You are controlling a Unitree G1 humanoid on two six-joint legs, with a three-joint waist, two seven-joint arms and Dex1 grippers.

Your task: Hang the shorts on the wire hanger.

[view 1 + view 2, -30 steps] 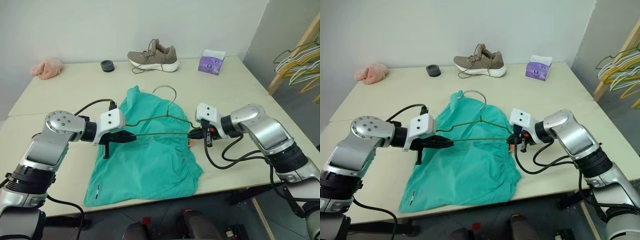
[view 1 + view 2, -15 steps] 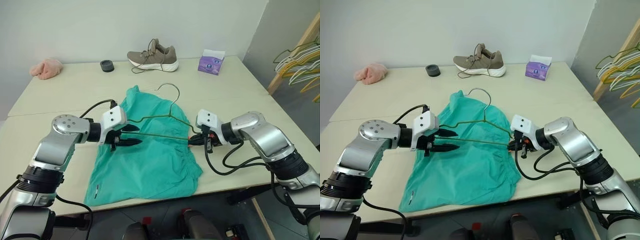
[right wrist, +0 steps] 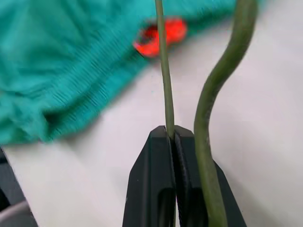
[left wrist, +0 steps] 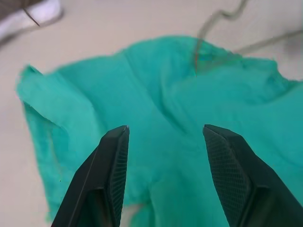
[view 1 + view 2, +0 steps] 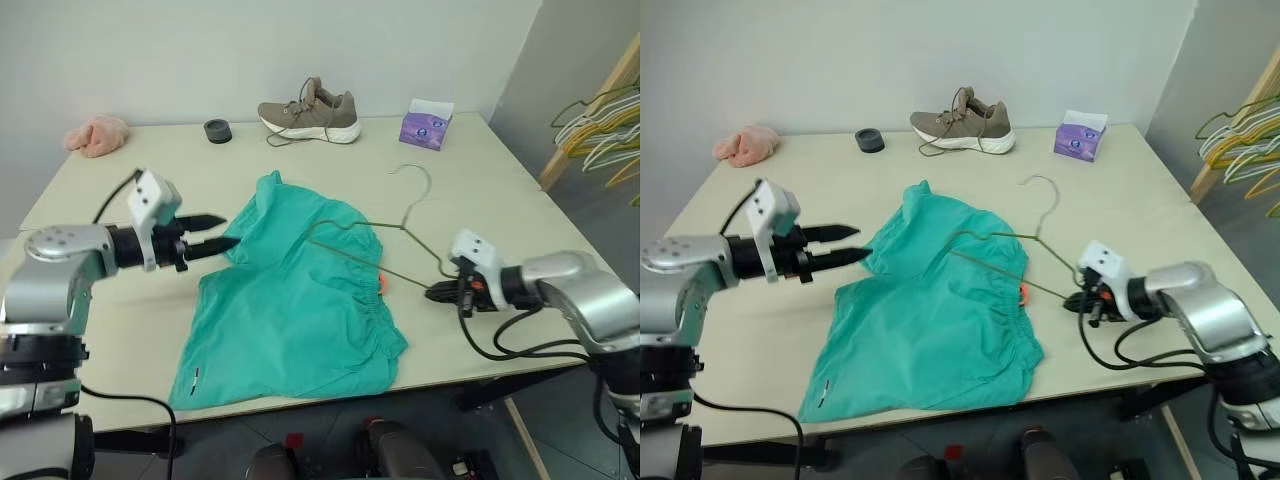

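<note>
Right gripper (image 5: 1077, 300), jaws pinching the wire hanger (image 5: 1040, 238) at its corner beside the shorts (image 5: 935, 310) spread on the tabletop (image 5: 1120, 190); left gripper (image 5: 845, 244), jaws spread, likely lining up a cloth grab

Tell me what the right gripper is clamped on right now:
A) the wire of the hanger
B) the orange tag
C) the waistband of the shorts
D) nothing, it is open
A: the right gripper is pinched shut on the thin bottom wire of the wire hanger, off the edge of the shorts, with the orange tag lying beyond its fingertips.
</note>
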